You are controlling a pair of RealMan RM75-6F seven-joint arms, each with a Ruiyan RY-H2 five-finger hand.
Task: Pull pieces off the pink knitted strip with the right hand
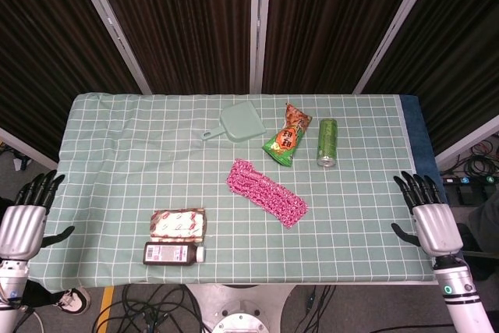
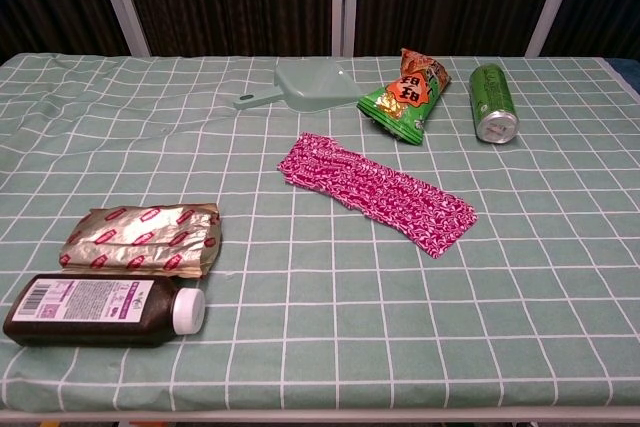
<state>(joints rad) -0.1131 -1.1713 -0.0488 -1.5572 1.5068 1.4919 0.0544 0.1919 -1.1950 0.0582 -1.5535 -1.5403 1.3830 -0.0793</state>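
Observation:
The pink knitted strip (image 1: 267,192) (image 2: 375,191) lies flat and slanted near the middle of the green checked tablecloth (image 1: 117,154). My right hand (image 1: 427,220) hovers over the table's right edge, fingers spread, holding nothing, far right of the strip. My left hand (image 1: 23,222) hangs off the table's left side, fingers apart and empty. Neither hand appears in the chest view.
A green dustpan (image 1: 238,123), a snack bag (image 1: 287,136) and a green can (image 1: 327,143) lie behind the strip. A foil packet (image 1: 178,224) and a brown bottle (image 1: 173,253) sit at the front left. Cables lie on the floor below the table's front edge.

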